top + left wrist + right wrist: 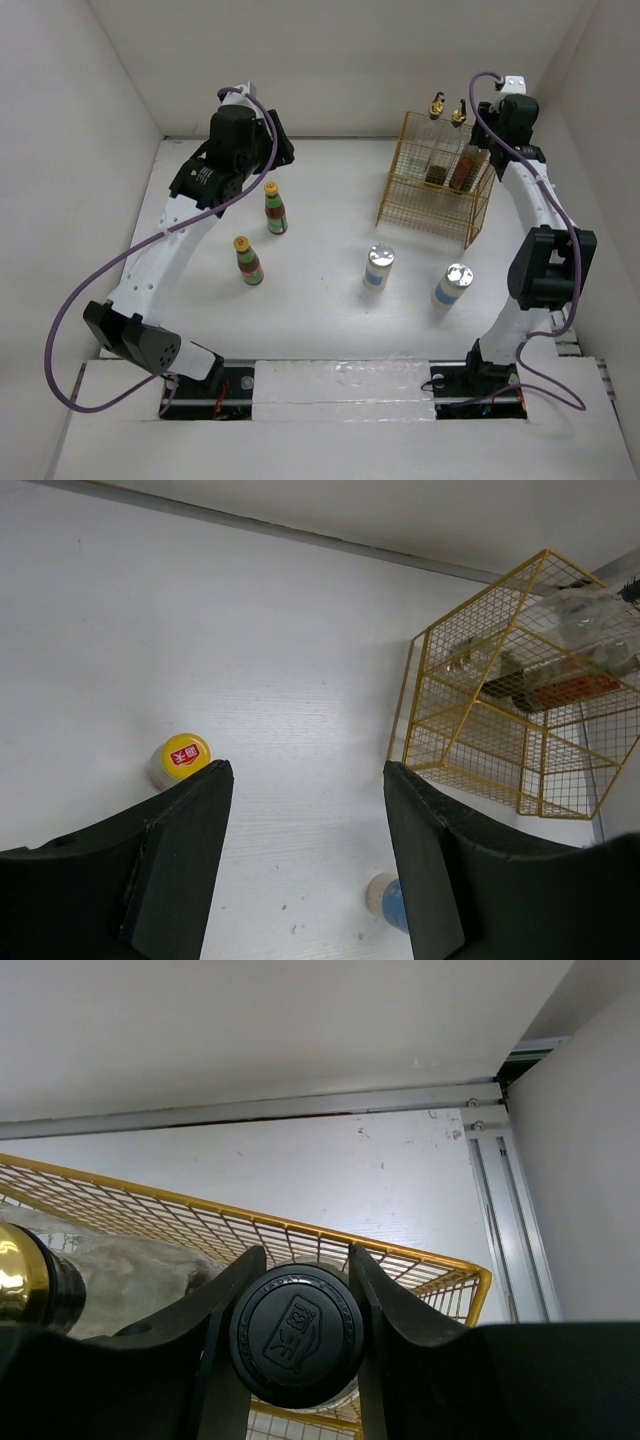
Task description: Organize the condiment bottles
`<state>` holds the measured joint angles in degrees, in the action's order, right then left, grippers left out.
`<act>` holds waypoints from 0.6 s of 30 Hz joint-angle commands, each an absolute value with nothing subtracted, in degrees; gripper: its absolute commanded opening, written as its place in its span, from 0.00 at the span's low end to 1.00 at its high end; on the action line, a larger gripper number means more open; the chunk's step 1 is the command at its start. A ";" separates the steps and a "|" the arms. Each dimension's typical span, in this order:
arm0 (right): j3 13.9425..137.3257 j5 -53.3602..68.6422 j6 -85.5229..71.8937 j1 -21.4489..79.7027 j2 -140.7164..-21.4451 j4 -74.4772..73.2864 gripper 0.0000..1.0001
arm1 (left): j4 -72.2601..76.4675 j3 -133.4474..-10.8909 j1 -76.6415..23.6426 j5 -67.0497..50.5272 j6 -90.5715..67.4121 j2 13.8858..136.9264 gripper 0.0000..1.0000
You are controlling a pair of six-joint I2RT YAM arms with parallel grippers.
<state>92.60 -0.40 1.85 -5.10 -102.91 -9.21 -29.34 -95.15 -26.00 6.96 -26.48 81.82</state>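
The black-capped bottle (296, 1333), gripped by the right tool (302, 1258), seems mid-placement in the basket (150, 1215), release likely next, while the left tool (305, 780) gapes empty.

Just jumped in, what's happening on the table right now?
The right hand grips the black-capped bottle by its cap at the wire basket, where two gold-topped cruets already stand. The left hand hangs open above the table. Two sauce bottles and two shakers stand outside the basket.
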 commanded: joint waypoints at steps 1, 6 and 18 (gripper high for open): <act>94.49 1.05 -0.08 -5.19 -100.37 -11.69 0.42 | -27.16 -94.66 -25.93 6.50 -26.89 80.51 0.58; 95.09 1.67 -1.14 -5.19 -96.51 -11.69 0.63 | -27.16 -94.66 -25.93 6.50 -26.89 79.98 0.58; 77.90 1.92 -3.78 9.19 -72.26 -15.81 0.00 | -26.63 -91.68 -25.93 5.45 -27.42 79.45 0.53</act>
